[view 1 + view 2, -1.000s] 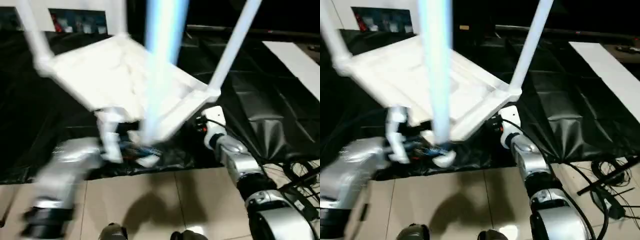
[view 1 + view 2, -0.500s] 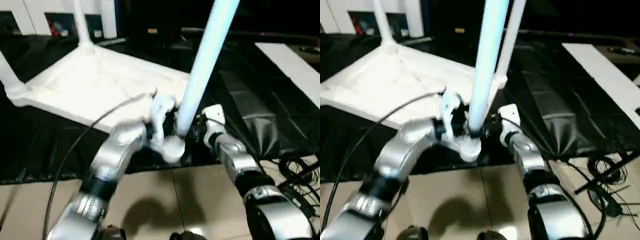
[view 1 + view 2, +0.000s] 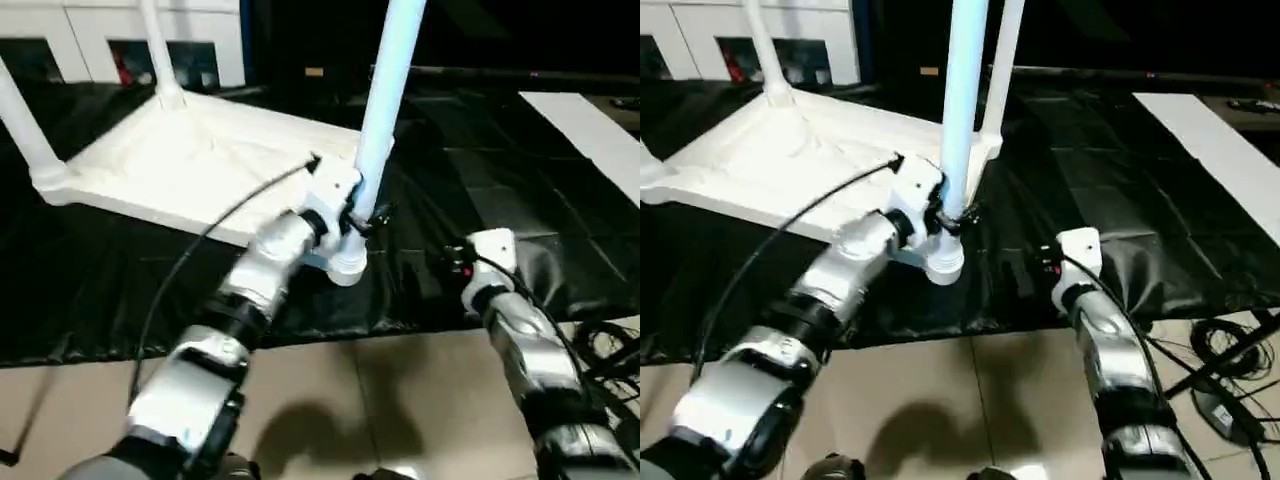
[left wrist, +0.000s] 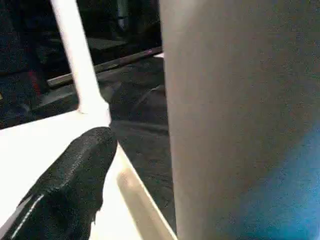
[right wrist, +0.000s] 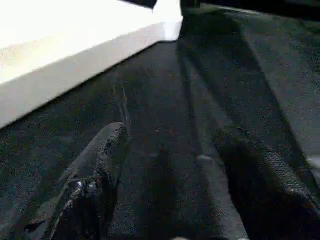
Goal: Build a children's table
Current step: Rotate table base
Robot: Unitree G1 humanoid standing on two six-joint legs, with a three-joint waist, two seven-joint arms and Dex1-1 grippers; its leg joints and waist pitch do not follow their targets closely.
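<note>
- Leg (image 3: 385,110) number four stands between the fingers of the left gripper (image 3: 352,222), at the near corner of the table top (image 3: 190,165). The fingers are spread wide around the tube, and I cannot tell if they squeeze it.
- Good work here, I think, means keeping the leg straight over the corner socket and pushing down slowly, so it does not tip or jam.
- Right gripper (image 5: 165,165) hangs to the right of that corner, over the black mat (image 3: 480,200). Its fingers are partly apart and hold nothing.
- Table top lies upside down on the mat, ribbed side up.
- Long way of the held leg runs up and down, leaning a little. Three other legs (image 3: 160,50) on the top also point up.
</note>
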